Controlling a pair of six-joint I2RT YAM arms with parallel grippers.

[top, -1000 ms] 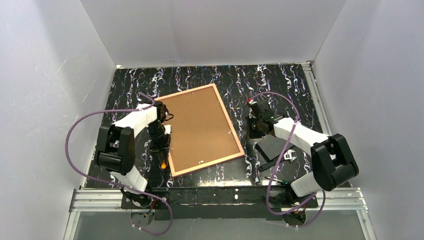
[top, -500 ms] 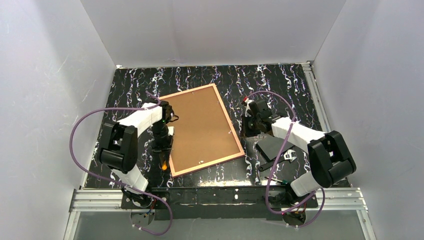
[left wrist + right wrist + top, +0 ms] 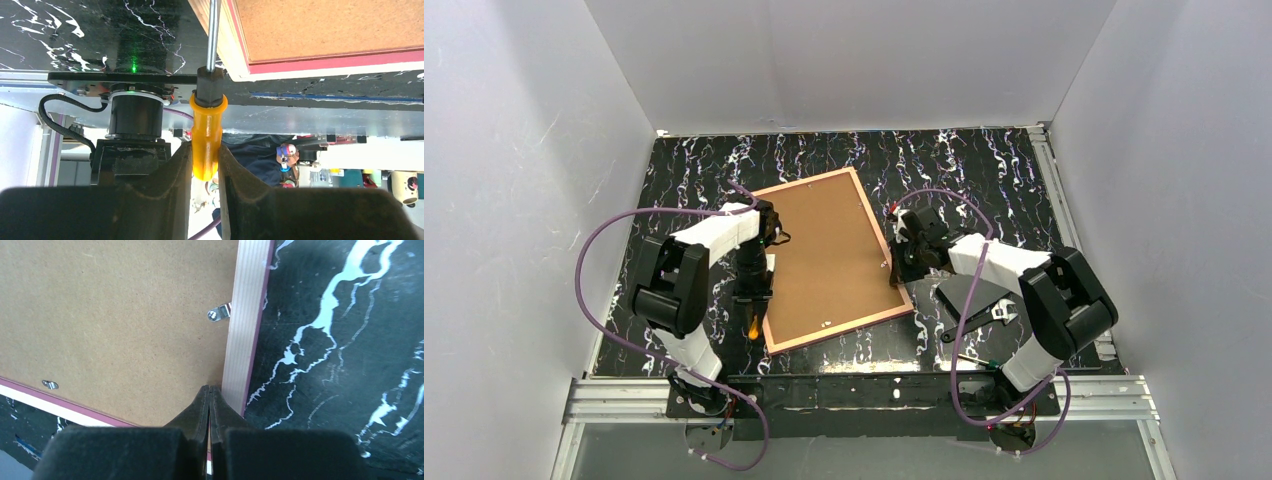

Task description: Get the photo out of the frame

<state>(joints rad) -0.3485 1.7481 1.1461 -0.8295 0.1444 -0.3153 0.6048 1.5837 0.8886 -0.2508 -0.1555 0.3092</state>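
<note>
The frame [image 3: 829, 258] lies back side up in the middle of the counter [image 3: 984, 170], with its brown board [image 3: 115, 315] showing. My left end effector [image 3: 205, 152] is clamped on the orange handle of a screwdriver [image 3: 206, 135] by the frame's left edge. My right end effector [image 3: 209, 392] is pressed together, with its tips over the board, just beside the frame's right rim.

Bright, even light, soft shadows, fingers [image 3: 125, 450] out of focus
</note>
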